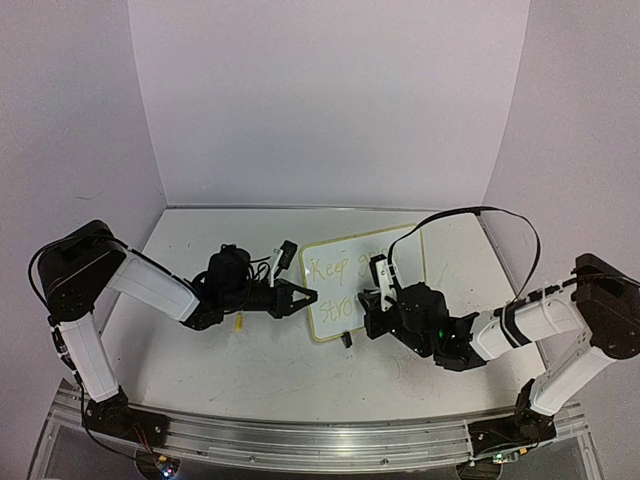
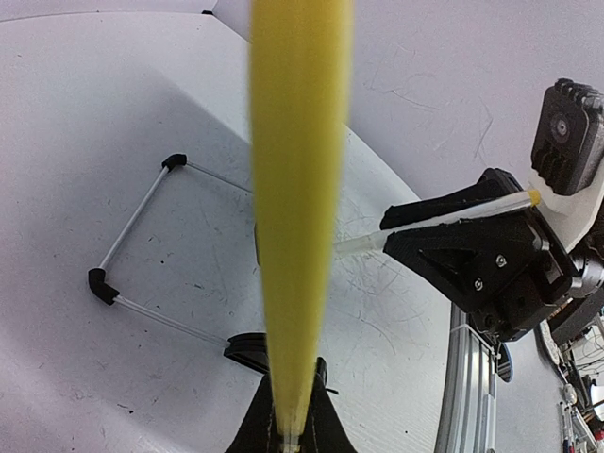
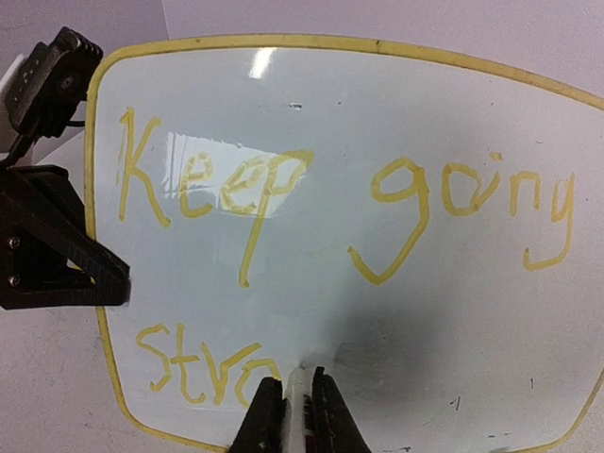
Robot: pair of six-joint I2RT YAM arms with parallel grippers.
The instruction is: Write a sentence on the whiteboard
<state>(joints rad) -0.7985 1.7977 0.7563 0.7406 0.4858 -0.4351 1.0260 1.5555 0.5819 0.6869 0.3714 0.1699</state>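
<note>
The scuffed white counter (image 1: pixel 250 370) carries the whiteboard (image 1: pixel 350 262), which stands tilted near its middle, between the two arms. The whiteboard is a small white panel with rounded corners and a thin yellow-green rim. Its face is glossy, with a patch of glare on the upper left. The sentence (image 3: pixel 283 189) is written on that face in pale yellow-green strokes. The upper line reads "Keep going", and the lower line, at the whiteboard's lower left, reads "stro" and ends there. The left fingers (image 1: pixel 300 296) are closed narrow on the whiteboard's left edge; in the left wrist view the rim runs up from between them as a blurred yellow band. The right fingers (image 3: pixel 274 420) are in front of the whiteboard's lower edge, closed tight on a white marker (image 2: pixel 363 242). The marker's tip appears to meet the face just right of the "o". A thin wire frame (image 2: pixel 137 218) with black corner caps lies on the counter behind the whiteboard. One black foot (image 1: pixel 347 340) shows under the whiteboard's bottom edge, resting on the counter.
</note>
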